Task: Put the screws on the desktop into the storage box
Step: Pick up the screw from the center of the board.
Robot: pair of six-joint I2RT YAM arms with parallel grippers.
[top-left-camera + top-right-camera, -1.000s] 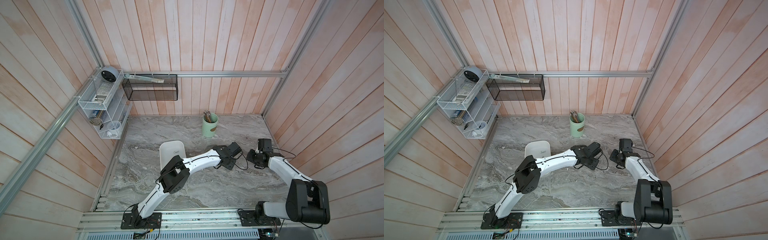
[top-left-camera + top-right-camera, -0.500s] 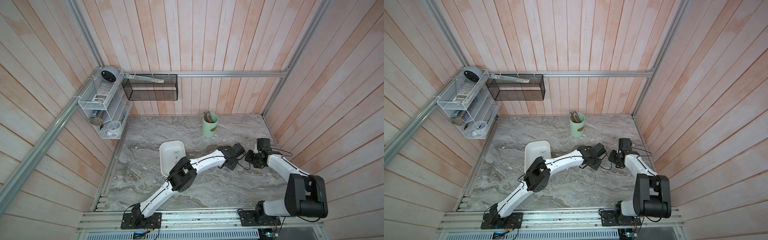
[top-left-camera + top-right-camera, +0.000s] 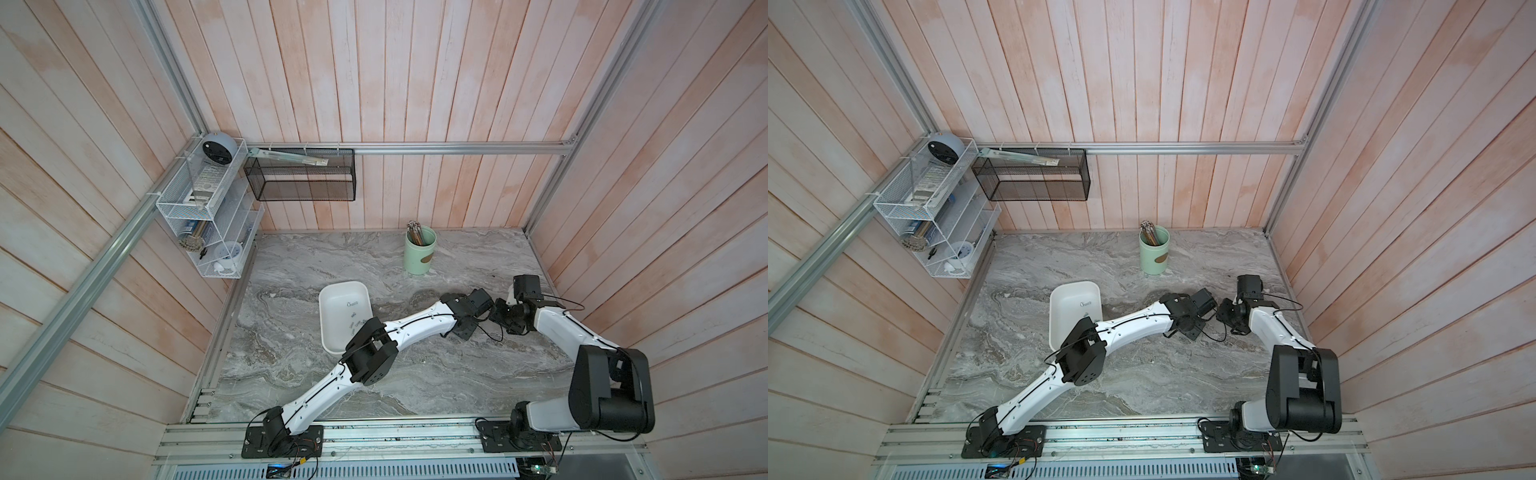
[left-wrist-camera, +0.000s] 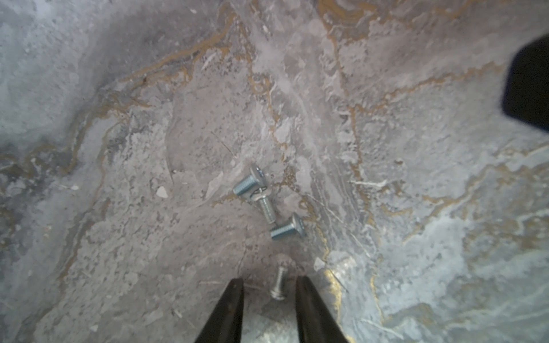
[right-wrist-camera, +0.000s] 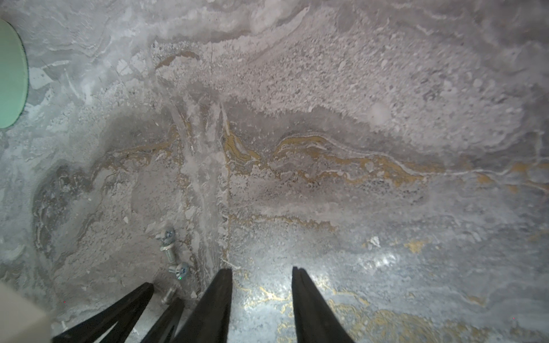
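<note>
Now — left end effector (image 4: 269, 281) straddles one screw (image 4: 279, 283) well apart from storage box (image 3: 332, 299), unclenched, poised to pinch; right end effector (image 5: 262, 271) spread, empty

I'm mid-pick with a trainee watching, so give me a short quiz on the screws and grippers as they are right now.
1. In the left wrist view, how many screws lie on the desktop?
2. True or false: the right gripper is gripping something.
3. The nearest screw to the left gripper lies: A) between its open jaws; B) clamped in shut jaws; C) outside both fingers.
Key: 1 four; 2 false, its jaws stand open over bare desktop; 3 A.
</note>
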